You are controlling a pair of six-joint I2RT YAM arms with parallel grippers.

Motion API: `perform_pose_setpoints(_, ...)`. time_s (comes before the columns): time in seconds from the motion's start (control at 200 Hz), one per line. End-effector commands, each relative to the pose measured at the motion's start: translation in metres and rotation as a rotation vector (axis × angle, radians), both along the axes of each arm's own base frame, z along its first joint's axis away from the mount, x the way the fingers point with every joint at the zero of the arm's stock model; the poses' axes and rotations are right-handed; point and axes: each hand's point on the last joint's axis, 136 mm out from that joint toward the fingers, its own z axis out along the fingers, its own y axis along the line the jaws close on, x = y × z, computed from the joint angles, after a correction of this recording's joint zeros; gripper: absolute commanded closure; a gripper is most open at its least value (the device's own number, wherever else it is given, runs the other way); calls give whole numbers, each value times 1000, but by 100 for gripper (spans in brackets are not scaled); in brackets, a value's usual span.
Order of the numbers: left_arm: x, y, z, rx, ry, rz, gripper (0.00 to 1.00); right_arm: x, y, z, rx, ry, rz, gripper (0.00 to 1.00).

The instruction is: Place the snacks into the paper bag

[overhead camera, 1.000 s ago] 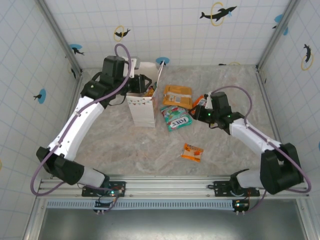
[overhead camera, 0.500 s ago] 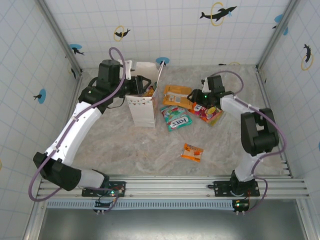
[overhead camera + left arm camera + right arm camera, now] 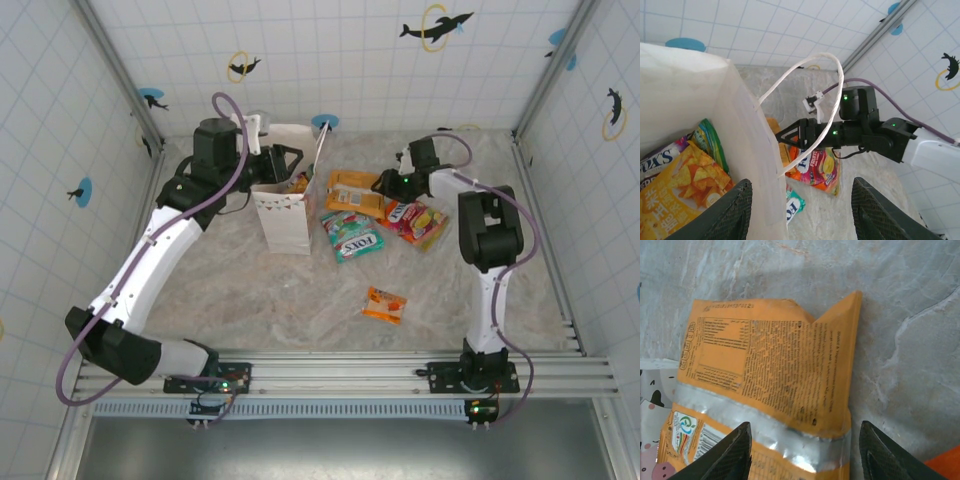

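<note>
step: reaching for the next snack; right hand (image 3: 802, 440) hovers over orange packet (image 3: 770, 370), no grip yet
right hand state: spread wide, packet flat on counter (image 3: 250, 290) beneath it
left hand (image 3: 799, 200): wide open at mouth of paper bag (image 3: 283, 215), straddling its wall, pinching nothing
bag: upright, left of centre, some packets inside
outside bag: FOX'S packet (image 3: 352, 238), red-yellow packet (image 3: 420, 220), small orange packet (image 3: 384, 304)
next: lower, close on packet's edge, carry to bag mouth

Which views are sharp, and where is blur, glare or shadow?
Top external: sharp, evenly lit, soft shadows. Left wrist: the paper bag has its inner wall washed out; the left fingers are sharp. Right wrist: print on the orange packet is sharp, its foil seam glints, the right fingers are sharp.
</note>
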Motion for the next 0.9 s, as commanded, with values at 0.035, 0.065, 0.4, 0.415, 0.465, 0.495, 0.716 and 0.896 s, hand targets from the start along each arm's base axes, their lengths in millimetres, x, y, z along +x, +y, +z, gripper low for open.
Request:
perform_pose_setpoints(0.035,2,-7,11,-62,-37,-36,46,6,10,-1,90,19,36,44)
perform_pose_setpoints(0.065,1,-9,12,-69,-39,-48,46,6,12,-3,100,22,37,44)
perform_pose_setpoints(0.4,-3,-22,25,-179,-73,-177,45,8,18,-10,165,24,50,71)
perform_pose_setpoints(0.415,-4,-22,25,-181,-72,-183,45,7,18,-11,165,25,51,73)
perform_pose_setpoints(0.465,-5,-25,24,-186,-66,-198,46,7,17,-7,169,13,50,79)
perform_pose_setpoints(0.495,-6,-26,23,-189,-63,-211,46,7,16,-4,172,3,47,83)
perform_pose_setpoints(0.716,-8,-32,17,-204,-45,-253,47,4,8,36,209,-104,32,100)
perform_pose_setpoints(0.896,-9,-32,8,-128,-67,-250,49,-7,1,81,209,-203,32,100)
